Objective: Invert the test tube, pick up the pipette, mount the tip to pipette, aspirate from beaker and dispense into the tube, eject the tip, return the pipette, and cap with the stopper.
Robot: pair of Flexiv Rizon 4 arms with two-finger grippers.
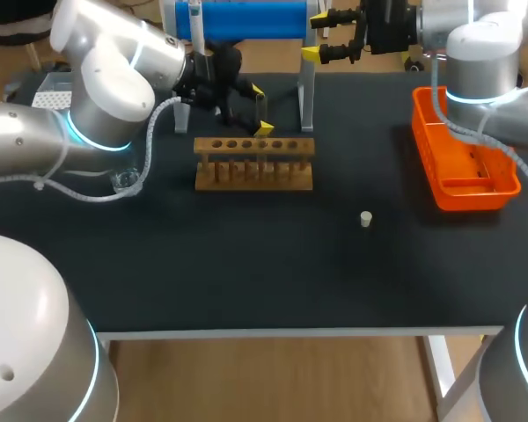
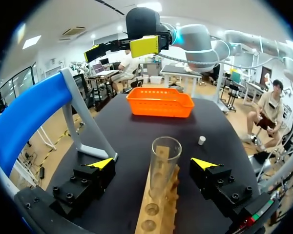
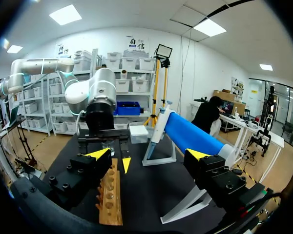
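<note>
A clear test tube (image 2: 163, 163) stands upright, mouth up, in a middle hole of the wooden rack (image 1: 253, 164). My left gripper (image 1: 260, 110) is open, with one yellow-tipped finger on each side of the tube (image 1: 262, 123) and neither touching it. My right gripper (image 1: 315, 37) hangs open and empty at the back of the table, facing the rack (image 3: 111, 195) and the left gripper (image 3: 115, 158). The pipette (image 1: 196, 22) rests on the blue stand (image 1: 251, 19) and shows beside it in the right wrist view (image 3: 158, 124). A small white stopper (image 1: 366, 218) lies alone on the black mat.
An orange basket (image 1: 462, 167) sits at the right side under my right arm. A small clear beaker (image 1: 126, 181) stands at the left by my left arm's cable. A grey box (image 1: 51, 90) is at the back left. The stand's legs (image 1: 306, 101) stand behind the rack.
</note>
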